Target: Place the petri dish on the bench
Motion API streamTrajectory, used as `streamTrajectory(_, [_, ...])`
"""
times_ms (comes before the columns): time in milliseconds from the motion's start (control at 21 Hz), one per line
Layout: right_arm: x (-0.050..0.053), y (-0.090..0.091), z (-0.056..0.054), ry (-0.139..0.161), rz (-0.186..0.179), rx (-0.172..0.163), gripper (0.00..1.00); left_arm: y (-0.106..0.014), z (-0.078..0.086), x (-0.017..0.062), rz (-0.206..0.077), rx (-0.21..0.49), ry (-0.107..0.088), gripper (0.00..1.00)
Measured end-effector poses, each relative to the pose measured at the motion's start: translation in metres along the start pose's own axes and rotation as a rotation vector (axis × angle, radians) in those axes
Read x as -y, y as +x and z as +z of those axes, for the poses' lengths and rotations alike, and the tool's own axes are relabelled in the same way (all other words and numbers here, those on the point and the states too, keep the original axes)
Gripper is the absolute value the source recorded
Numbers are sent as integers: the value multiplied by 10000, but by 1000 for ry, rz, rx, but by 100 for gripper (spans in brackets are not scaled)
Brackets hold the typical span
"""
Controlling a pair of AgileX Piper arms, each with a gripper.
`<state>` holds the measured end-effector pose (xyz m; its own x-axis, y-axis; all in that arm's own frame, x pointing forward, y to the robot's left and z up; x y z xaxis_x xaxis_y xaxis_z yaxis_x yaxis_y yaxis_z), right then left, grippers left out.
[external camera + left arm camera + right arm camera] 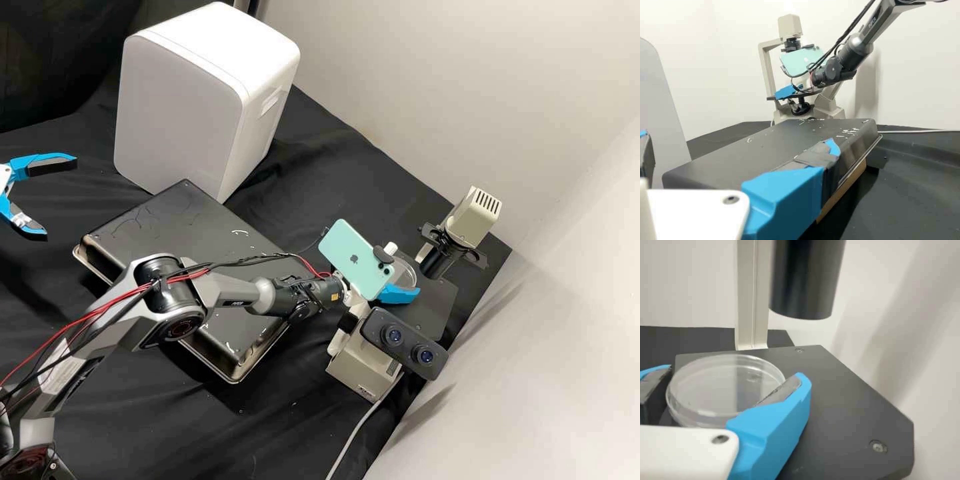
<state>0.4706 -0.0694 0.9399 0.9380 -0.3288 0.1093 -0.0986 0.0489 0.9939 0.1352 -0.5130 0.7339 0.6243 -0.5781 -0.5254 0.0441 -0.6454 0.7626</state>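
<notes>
White walls close a corner around the table [167, 413], which is draped in creased black cloth. Task stage: early, by my reading. The petri dish [720, 385] sits on the microscope stage [840, 410], not yet lifted and not yet on the table. The right gripper [732, 374] straddles it, and the jaws appear to pinch the dish's side wall from both sides, blue fingers low against the stage. What is left is lifting it clear of the stage, carrying it out from under the black condenser barrel [802, 277] and setting it down on the cloth. The left gripper [59, 195] hangs at the far side of the table, well apart from the microscope [373, 360], jaws spread wide and holding nothing. Materials: the dish is clear plastic, round, shallow and thin-walled, likely slick. The stage is a flat matt black plate with cut corners and small screws. The microscope body is pale, boxy and hard. A glossy, scuffed black tray [187, 227] lies between the arms, and behind it stands a smooth white box with rounded edges [200, 100]. A mint-green phone [353, 257] rides on the right wrist.
</notes>
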Motion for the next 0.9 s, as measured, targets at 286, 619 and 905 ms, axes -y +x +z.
streamTrajectory(286, [80,-56,-32,3,3,-25,0,0,0,0,0,0,0,100])
streamTrajectory(619, [57,-126,-78,10,10,-38,0,0,0,0,0,0,0,100])
streamTrajectory(905, [84,-265,-76,14,14,-46,0,0,0,0,0,0,0,100])
